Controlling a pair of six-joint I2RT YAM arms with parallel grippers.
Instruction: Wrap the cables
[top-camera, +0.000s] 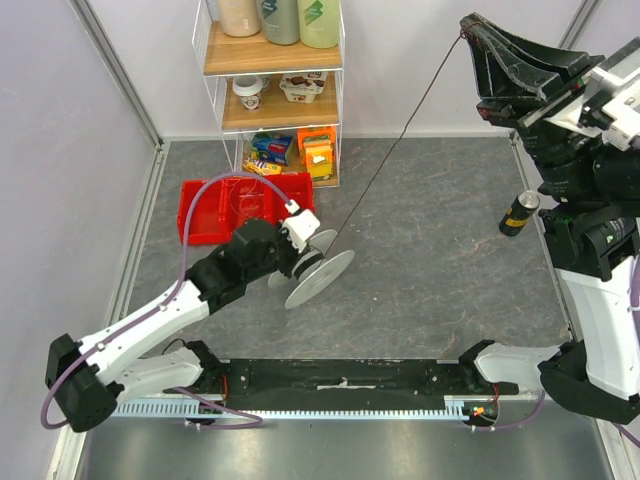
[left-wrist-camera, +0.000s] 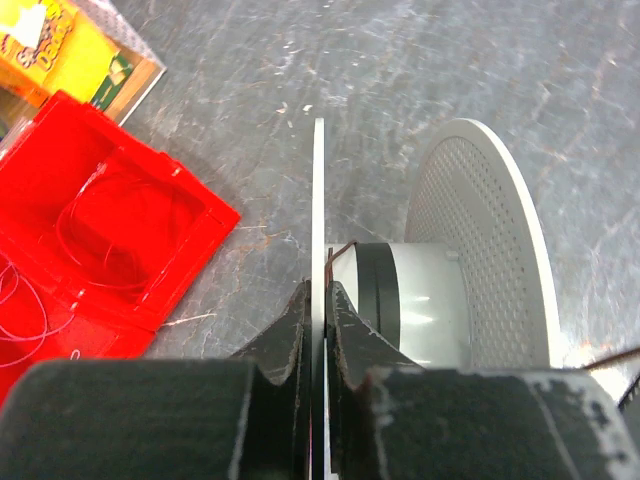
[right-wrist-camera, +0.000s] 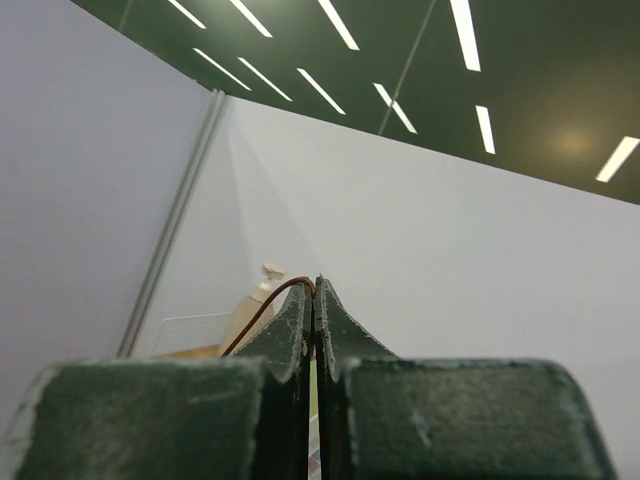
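Desk (top-camera: 430, 290) is carrying the spool (top-camera: 322, 275), tilted on edge. Left end effector (left-wrist-camera: 320, 300) is pinching its flange, steadying it for winding. Right end effector (right-wrist-camera: 313, 292), raised high, is clamping the cable (top-camera: 400, 132), holding it taut from the spool.

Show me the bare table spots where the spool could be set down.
Widest bare patch: table between the spool, the can and the black base bar. The taut wire slants above its back part. Crowded: back left, around the red tray and the shelf.
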